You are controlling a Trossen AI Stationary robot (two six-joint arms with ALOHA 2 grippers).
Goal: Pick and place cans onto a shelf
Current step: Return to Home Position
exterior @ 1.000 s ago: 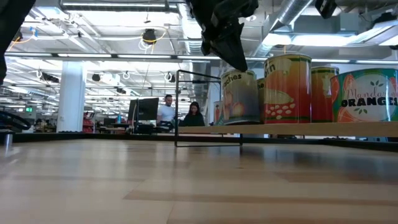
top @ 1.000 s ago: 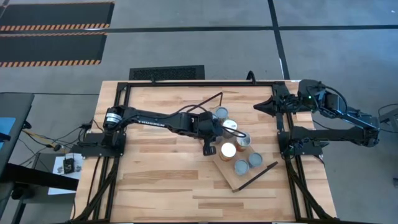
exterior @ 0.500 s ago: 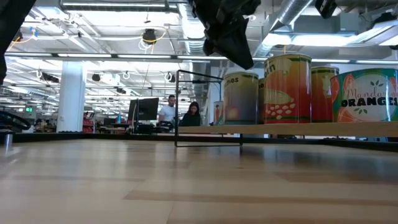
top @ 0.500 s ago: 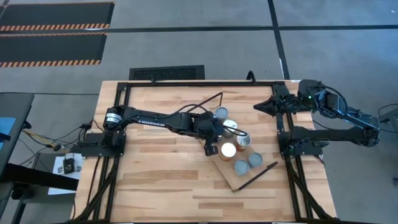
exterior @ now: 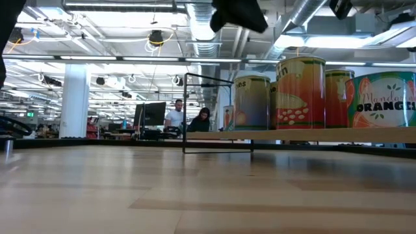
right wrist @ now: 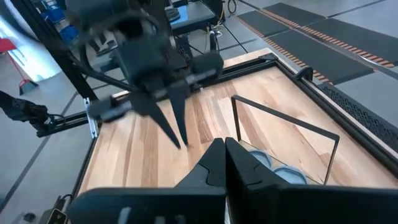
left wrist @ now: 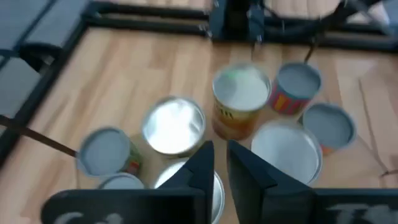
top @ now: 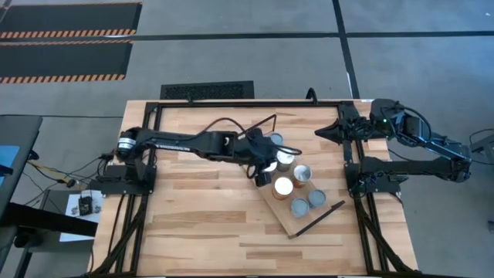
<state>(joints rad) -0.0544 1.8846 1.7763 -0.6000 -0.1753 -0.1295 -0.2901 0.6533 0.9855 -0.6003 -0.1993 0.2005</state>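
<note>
High view: the cans [top: 283, 186] stand upright in a tight cluster on the shelf [top: 296, 224], a light board lying at an angle on the right half of the desk [top: 193, 224]. No can shows on the bare desk. The left wrist view, looking down on the group, shows about eight round tops packed close together, the nearest ones partly hidden behind that arm's own fingers. In the low view the cans stand in a row on the board, beside the thin wire frame [exterior: 218, 114] at its end. One carries an orange label.

Judging by this, the loading looks finished. All that seems left is for the working arm to fold away to its rest place.

The left gripper [top: 262, 176] hangs over the shelf's edge on the desk side, just beside the nearest can. In the low view it sits at the very top of the picture, above the can tops and touching none of them. Its fingers [left wrist: 202, 165] are drawn nearly together with only a thin gap between them, far too narrow for a can, and they grip nothing.

The right gripper [top: 320, 133] waits at the right of the desk, its arm folded by its base. It points towards the shelf, well apart from the cans, its fingers closed on nothing.

Two people [exterior: 188, 118] show far off in the room beyond the desk.
</note>
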